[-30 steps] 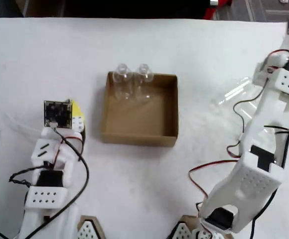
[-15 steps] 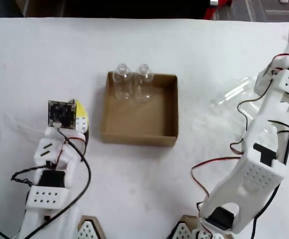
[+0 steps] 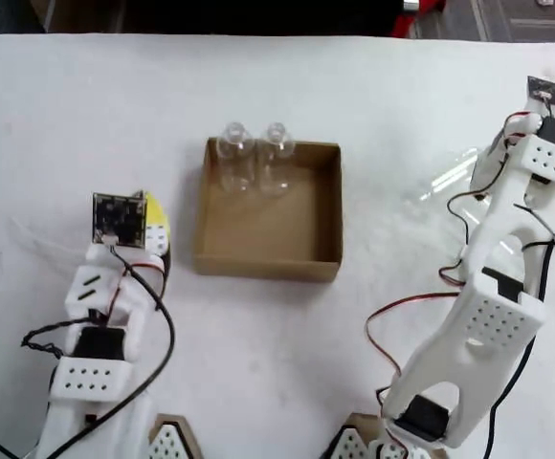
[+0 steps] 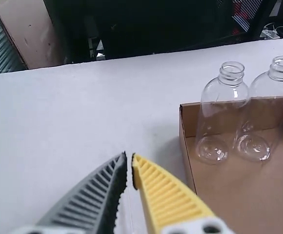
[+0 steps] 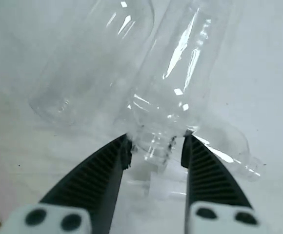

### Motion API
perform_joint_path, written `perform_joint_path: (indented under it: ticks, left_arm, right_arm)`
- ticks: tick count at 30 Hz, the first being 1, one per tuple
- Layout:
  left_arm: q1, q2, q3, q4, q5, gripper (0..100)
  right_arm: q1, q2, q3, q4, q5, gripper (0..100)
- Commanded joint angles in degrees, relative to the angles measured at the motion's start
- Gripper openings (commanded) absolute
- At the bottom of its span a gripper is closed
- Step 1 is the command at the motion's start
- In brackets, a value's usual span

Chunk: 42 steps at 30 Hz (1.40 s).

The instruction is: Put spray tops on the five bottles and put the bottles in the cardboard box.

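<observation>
The brown, open-topped cardboard box (image 3: pixel 323 206) sits mid-table on the white table top (image 3: pixel 86 105). Two clear plastic bottles stand upright side by side against its far wall, both uncapped: the left clear bottle (image 4: pixel 220 113) in the far corner and the right clear bottle (image 4: pixel 264 109) just beside it, the two touching or nearly so.

The left gripper (image 4: pixel 129 162), with one grey and one yellow ribbed finger, rests low over the table just beside the box's left wall, fingers closed together on nothing.

Well to the right of the box, three more clear plastic bottles lie on their sides in a close cluster. The right gripper (image 5: pixel 154 145) hangs over them with its black fingers (image 5: pixel 110 163) spread apart, one on each side of the neck of the middle lying bottle (image 5: pixel 183 68). The second lying bottle (image 5: pixel 90 61) lies alongside it, and the third lying bottle (image 5: pixel 232 146) lies partly beneath
</observation>
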Motion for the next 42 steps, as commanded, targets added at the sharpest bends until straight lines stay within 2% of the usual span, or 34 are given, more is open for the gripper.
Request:
perform_joint_path:
  ticks: [1, 11, 19, 22, 32, 42]
  left_arm:
    - [0.57, -0.66, -0.35, -1.76, -0.53, 2]
    - [0.57, -0.66, -0.35, -1.76, -0.53, 2]
    - [0.57, -0.66, -0.35, -1.76, -0.53, 2]
    - [0.57, -0.66, -0.26, -1.76, -0.53, 2]
    - [0.57, -0.66, -0.26, -1.76, -0.53, 2]
    - [0.57, -0.66, -0.26, -1.76, -0.53, 2]
  right_arm:
    - [-0.75, -1.19, -1.49, -0.66, 0.09, 11.1]
    - [-0.75, -4.26, -1.49, -0.84, 0.09, 8.9]
    - [-0.75, -4.70, -1.49, -0.75, 0.53, 20.0]
    - [-0.75, -5.05, -1.49, -0.75, 0.53, 20.7]
    - [-0.57, -5.32, -1.49, -0.84, 0.09, 11.1]
    - [-0.75, -5.41, -1.49, -0.66, 0.18, 10.6]
